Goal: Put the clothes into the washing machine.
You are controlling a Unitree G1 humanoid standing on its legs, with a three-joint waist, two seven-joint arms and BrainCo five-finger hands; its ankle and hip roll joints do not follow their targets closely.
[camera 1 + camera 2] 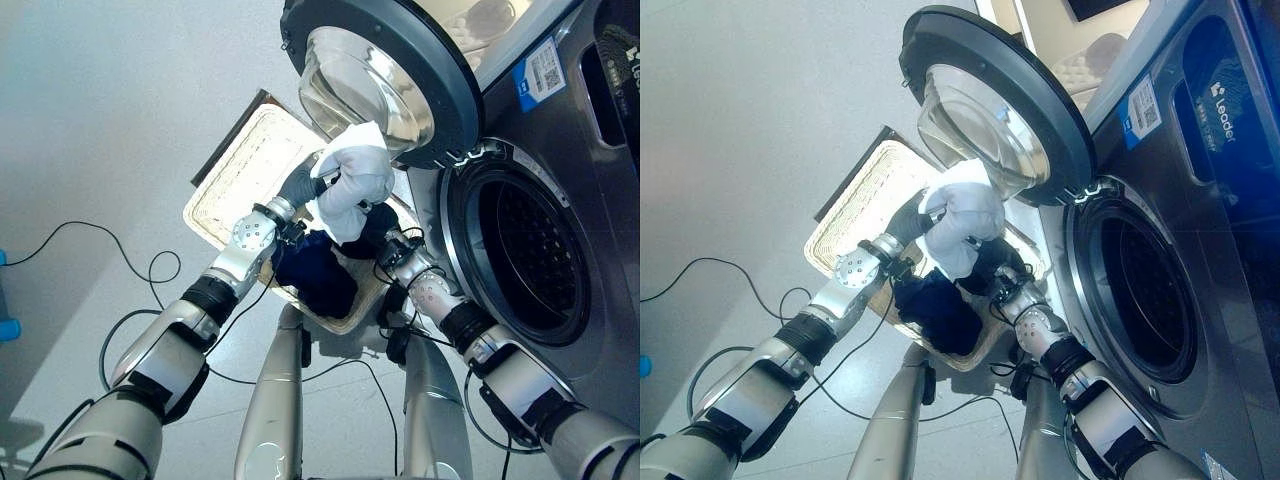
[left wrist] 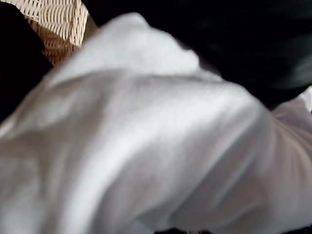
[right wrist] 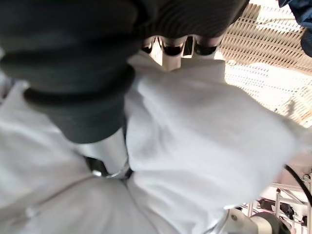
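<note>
A white garment (image 1: 355,185) hangs bunched above the wicker basket (image 1: 215,185), just below the open washer door (image 1: 380,75). My left hand (image 1: 298,187) grips its upper left part from the basket side. My right hand (image 1: 388,228) is behind the garment's lower right. In the right wrist view its fingertips (image 3: 170,47) press into the white cloth (image 3: 204,131), and the thumb lies on top of the cloth. Dark blue clothes (image 1: 315,275) lie in the basket's near end. The washing machine's drum opening (image 1: 530,250) stands open to the right of both hands.
The round glass door hangs swung out over the basket's far end, close above the lifted garment. The basket sits on a pale floor against the machine's front. A small blue object (image 1: 5,325) is at the far left edge.
</note>
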